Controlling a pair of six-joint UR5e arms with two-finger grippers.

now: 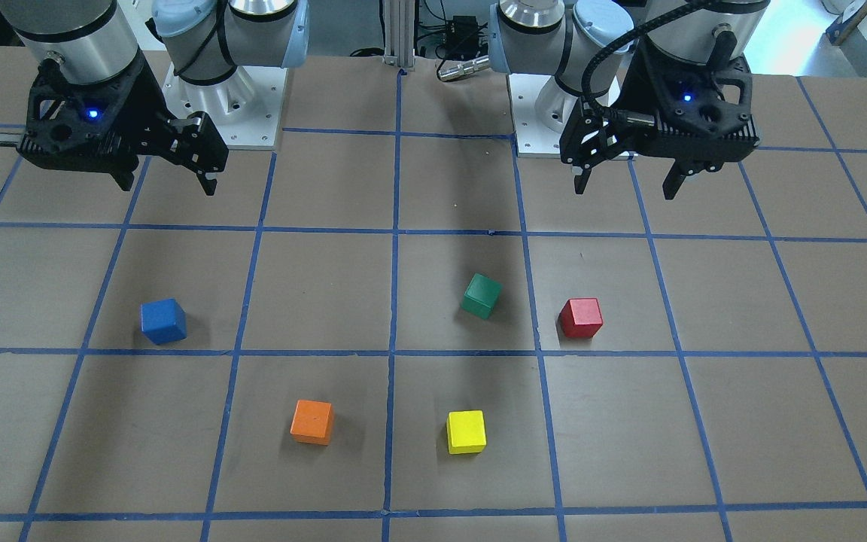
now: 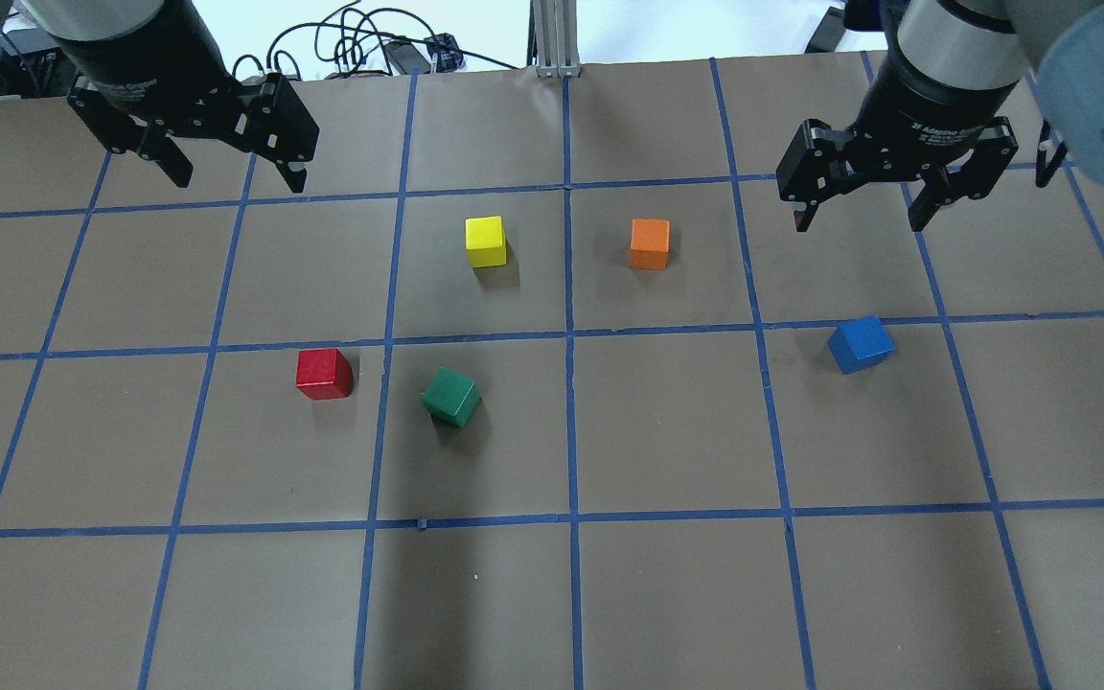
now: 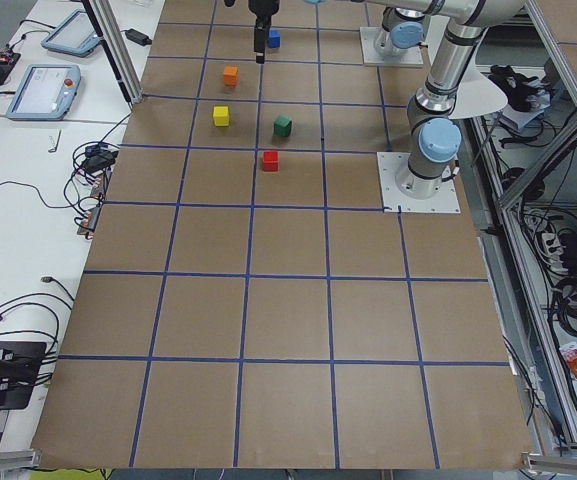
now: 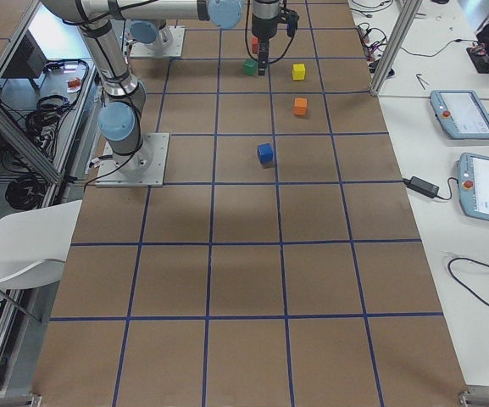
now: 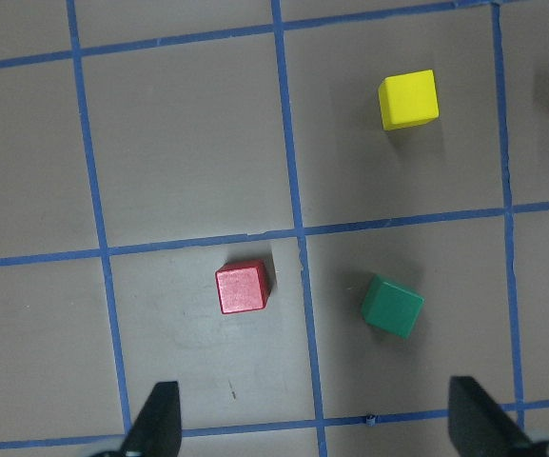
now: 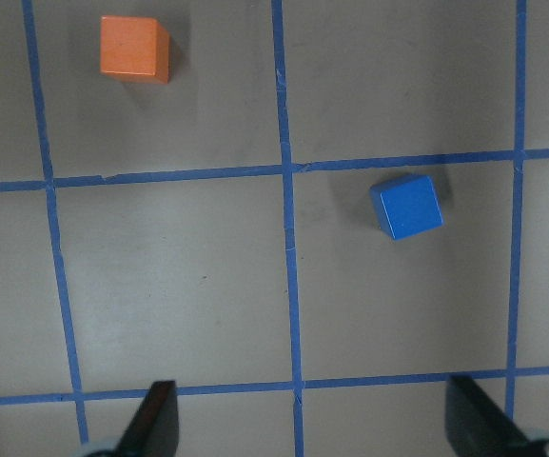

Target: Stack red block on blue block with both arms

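The red block [image 1: 581,317] lies on the brown table on my left side, also in the overhead view [image 2: 324,373] and the left wrist view [image 5: 243,287]. The blue block [image 1: 163,321] lies on my right side, also in the overhead view [image 2: 860,344] and the right wrist view [image 6: 406,206]. My left gripper [image 1: 625,190] hangs open and empty high above the table, apart from the red block; it also shows overhead [image 2: 238,180]. My right gripper [image 1: 168,186] hangs open and empty, high and apart from the blue block; it also shows overhead [image 2: 859,222].
A green block [image 2: 451,397] lies tilted just right of the red block. A yellow block [image 2: 485,241] and an orange block [image 2: 649,243] lie farther out near the middle. Blue tape lines grid the table. The arms' base plates [image 1: 226,105] sit at the robot's edge.
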